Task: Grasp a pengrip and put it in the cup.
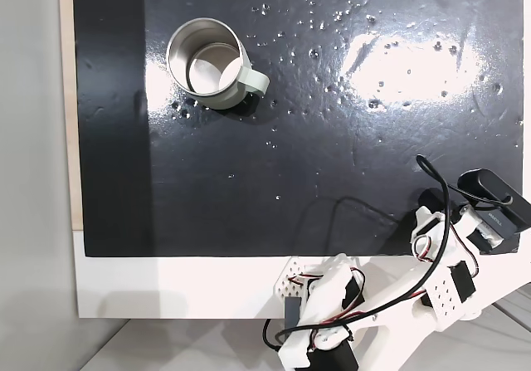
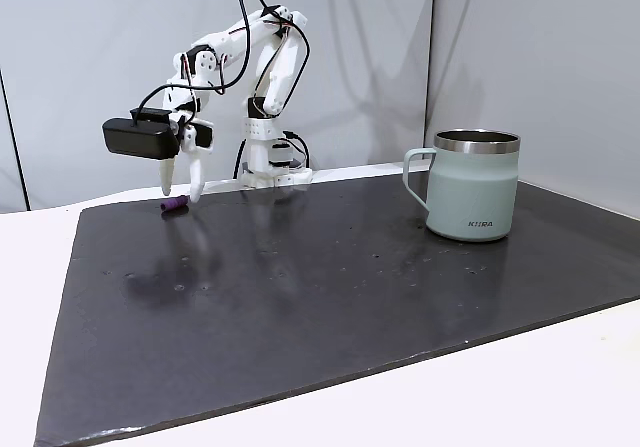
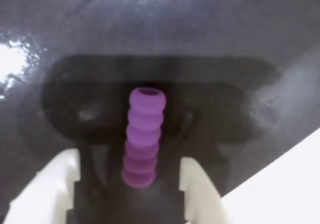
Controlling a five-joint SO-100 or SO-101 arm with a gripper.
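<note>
Straddling the pengrip (image 3: 144,136) on the desk (image 3: 210,38), end effector (image 3: 129,176) half open, fingers at 3 and 9 o'clock; soft, featherlight ribbed rubber, probably best squeezed mid-length.

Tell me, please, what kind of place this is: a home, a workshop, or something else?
Probably a small robotics test bench. A white hobby arm with bare wires, its gripper open around a small purple ribbed tube, works on a black glossy mat before plain grey panels. A sage-green steel-lined mug stands alone.
</note>
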